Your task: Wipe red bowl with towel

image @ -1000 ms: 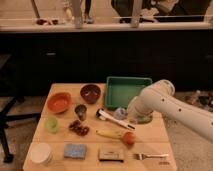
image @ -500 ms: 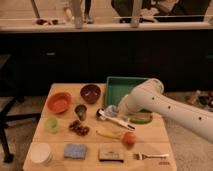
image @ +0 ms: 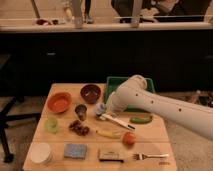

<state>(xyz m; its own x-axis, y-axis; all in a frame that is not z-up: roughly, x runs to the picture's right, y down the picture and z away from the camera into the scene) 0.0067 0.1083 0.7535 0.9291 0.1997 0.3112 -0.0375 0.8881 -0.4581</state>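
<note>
Sliding leftward across the pale wooden table point(image: 156, 138), the white arm had carried its gripper point(image: 102, 109) away from the green plastic tray point(image: 116, 82) and out over the middle of the spread in the last second. The jaws looked clamped narrow on the small, soft, light grey-blue towel point(image: 99, 107), which had travelled along with them, so I took the cloth to be firmly in hand and the carry toward the bowl to be well under way.

The wide, shallow orange-red bowl point(image: 59, 102) sat untouched near the table's left edge, still apart from the towel. Between the two stood a small metal cup point(image: 81, 111), just beside the gripper, and the deeper dark maroon bowl point(image: 90, 93) a little behind it. To my eye the gap between those two was tight, so passing above them seemed safer than pushing through.

Beyond the red bowl the tabletop ended quickly, leaving little room for overshoot. Nearer me lay a cluster of dark red grapes point(image: 79, 128) and a white-handled brush point(image: 118, 121) under the arm, both low enough to clear.
</note>
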